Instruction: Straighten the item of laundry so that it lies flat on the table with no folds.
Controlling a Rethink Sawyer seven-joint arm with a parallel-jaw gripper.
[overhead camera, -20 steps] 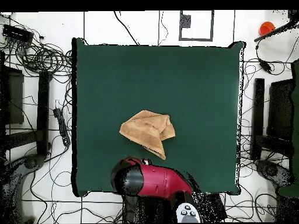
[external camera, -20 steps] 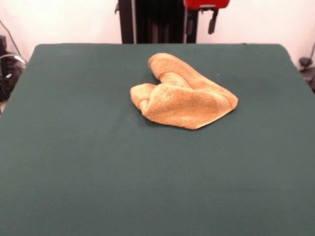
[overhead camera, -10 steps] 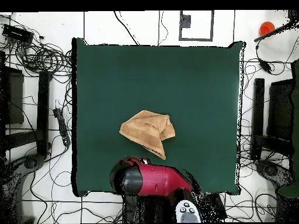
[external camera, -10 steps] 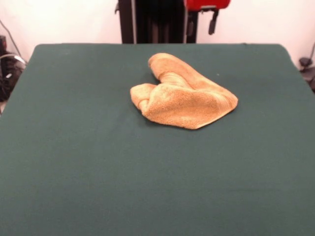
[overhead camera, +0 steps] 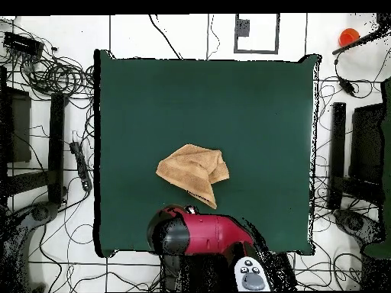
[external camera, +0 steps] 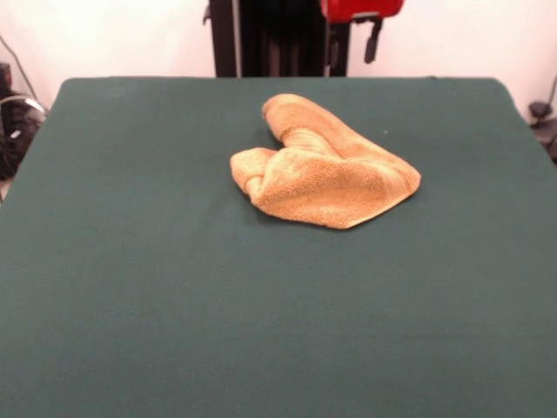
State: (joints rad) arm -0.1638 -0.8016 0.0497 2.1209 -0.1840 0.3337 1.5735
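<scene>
The item of laundry (external camera: 326,170) is a golden tan-orange terry towel. It lies crumpled and folded over itself, a little beyond the middle of the table (external camera: 130,287), with one lobe pointing toward the robot. In the overhead view the towel (overhead camera: 193,174) lies close to the robot's side of the table (overhead camera: 252,107). My gripper (external camera: 354,43) hangs at the top edge of the front view, above the table's far edge and well away from the towel. Its two black fingers stand apart with nothing between them. In the overhead view only the red arm (overhead camera: 202,235) shows.
The black pedestal (external camera: 278,35) stands behind the table's far edge. Cables and black stands (overhead camera: 57,137) lie on the floor around the table. An orange object (overhead camera: 348,36) sits off the table at one corner.
The towel has not moved. The arm has shifted slightly at the table's robot side; its far link swung a little outward in the overhead view.
</scene>
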